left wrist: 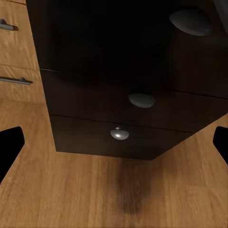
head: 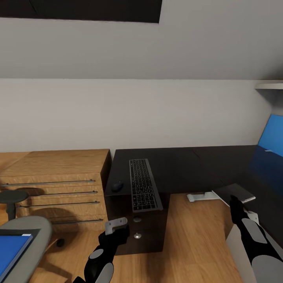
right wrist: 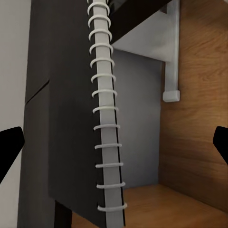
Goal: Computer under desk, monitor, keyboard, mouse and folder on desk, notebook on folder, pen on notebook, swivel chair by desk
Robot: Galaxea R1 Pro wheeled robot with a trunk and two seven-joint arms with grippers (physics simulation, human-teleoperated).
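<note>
The keyboard (head: pixel 144 190) lies on the black desk (head: pixel 184 165) above its drawer pedestal (left wrist: pixel 118 109), with the mouse (head: pixel 117 186) just left of it. At lower left the blue folder (head: pixel 11 247) rests on the swivel chair (head: pixel 33 236). My left gripper (head: pixel 116 228) hangs open before the pedestal's knobs. My right gripper (head: pixel 235 202) is open at the grey notebook (head: pixel 236 192), which juts from the desk's right wing. Its spiral edge (right wrist: pixel 107 118) runs between my spread fingertips (right wrist: pixel 9 147). The monitor is at the right; the pen is out of view. A light grey box (head: pixel 235 251) behind my right arm may be the computer.
A light wooden dresser (head: pixel 59 184) with bar handles stands left of the desk. A white bracket (head: pixel 202 196) lies on the wood floor (head: pixel 188 243) under the desk. The blue monitor screen (head: pixel 271 133) and a white shelf (head: pixel 271 84) are at the right.
</note>
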